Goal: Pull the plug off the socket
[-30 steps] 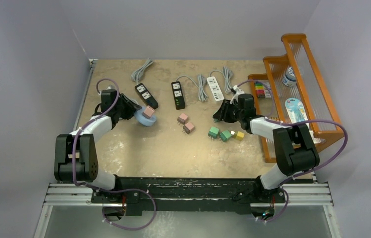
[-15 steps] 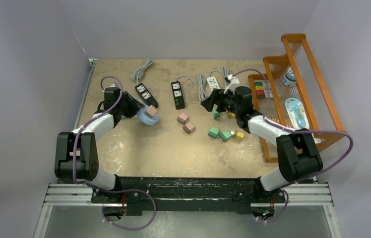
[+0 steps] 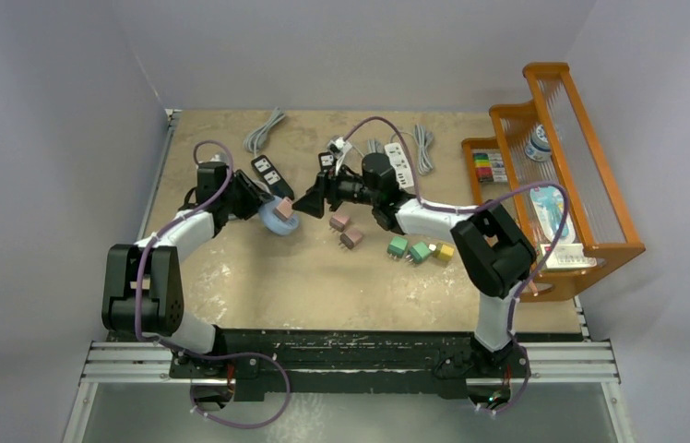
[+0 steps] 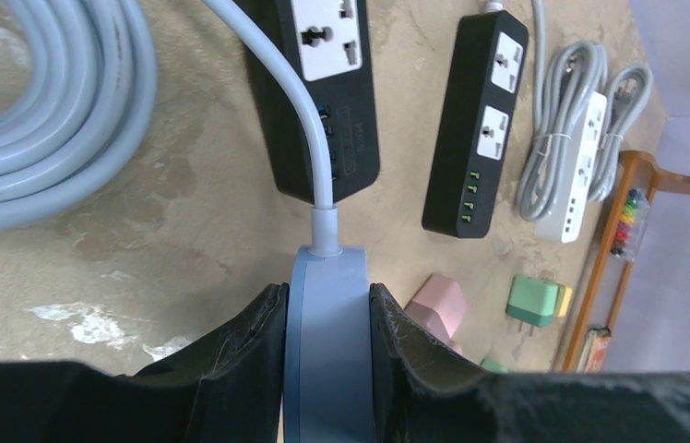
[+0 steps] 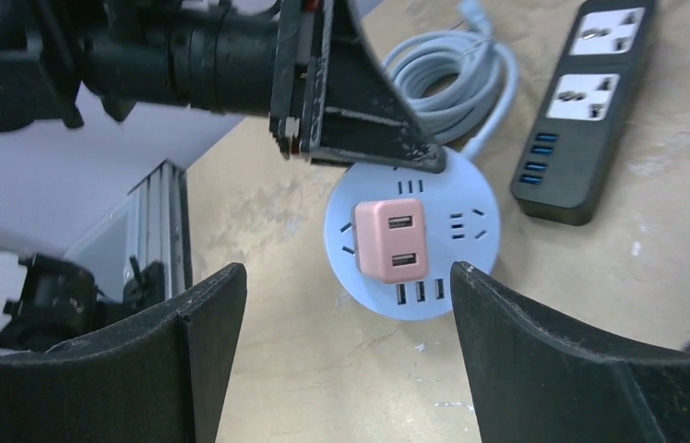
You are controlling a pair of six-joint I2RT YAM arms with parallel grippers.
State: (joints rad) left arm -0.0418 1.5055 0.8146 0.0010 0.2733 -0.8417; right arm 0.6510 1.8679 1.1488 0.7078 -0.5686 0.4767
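Clamping tight: left jaws pinch rim of round blue socket (image 4: 327, 369), 1 finger (image 4: 240, 360) on each side, just where grey cord (image 4: 309, 120) enters. Pink plug (image 5: 390, 238) sits seated on socket's top face, near centre, 2 USB ports showing. Right jaws spread wide apart, nothing between them, facing plug from just beside it, not touching. Socket is held above desk (image 3: 304, 277), left of centre, near black power strip (image 4: 355, 138). 2 loose pink plugs (image 3: 340, 221) and 2 green ones (image 3: 398, 245) lie further right.
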